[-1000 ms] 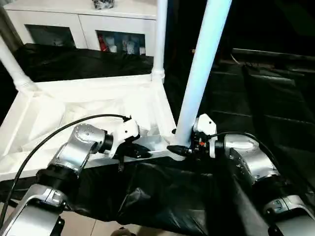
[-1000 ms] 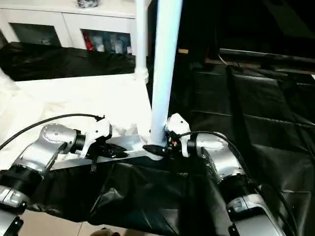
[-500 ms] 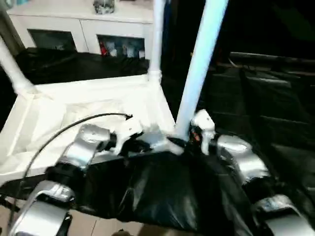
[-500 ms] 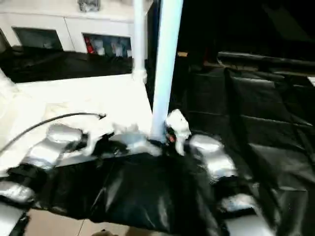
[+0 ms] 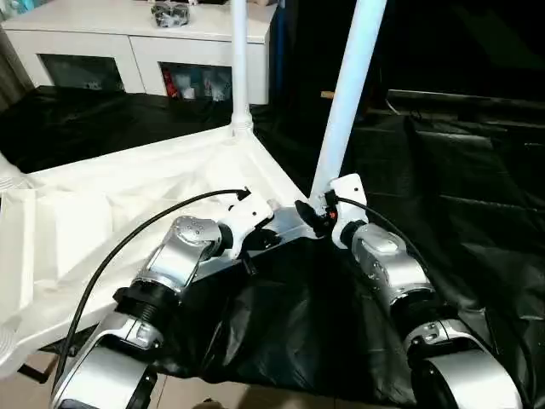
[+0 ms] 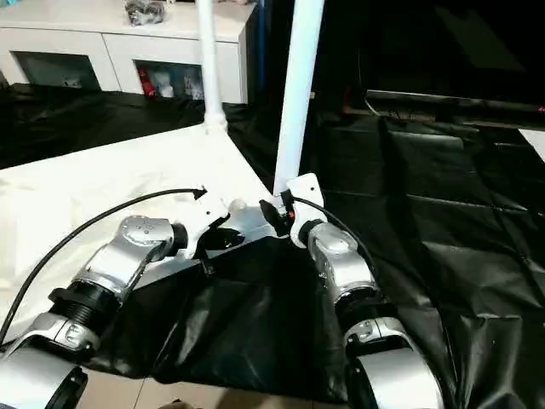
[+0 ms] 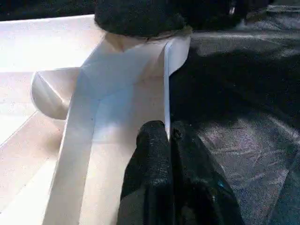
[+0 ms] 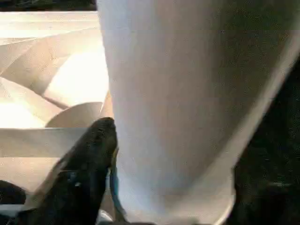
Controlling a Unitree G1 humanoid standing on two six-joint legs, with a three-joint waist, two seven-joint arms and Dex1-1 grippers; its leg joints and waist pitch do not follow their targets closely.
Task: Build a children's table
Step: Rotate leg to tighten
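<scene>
1. My left gripper (image 7: 168, 140) is clenched on the thin rim of the upturned tabletop (image 5: 111, 213), the near long edge pinched between both black fingers. I judge this is my anchor: I keep the pinch firm so the slab cannot skate on the black sheeting (image 5: 460, 187).
2. My right gripper (image 5: 312, 215) is at the near right corner socket, at about 3 o'clock from the left one. One finger (image 8: 89, 154) lies against the foot of the near leg (image 5: 347, 94); whether I clasp it or have let go, I cannot tell.
3. The step in hand looks like seating this leg. It tilts slightly, so I should bring it upright, then press straight down into the socket.
4. At about 12 o'clock the far leg (image 5: 238, 60) stands in its corner; the cabinet (image 5: 136, 43) lies beyond.
</scene>
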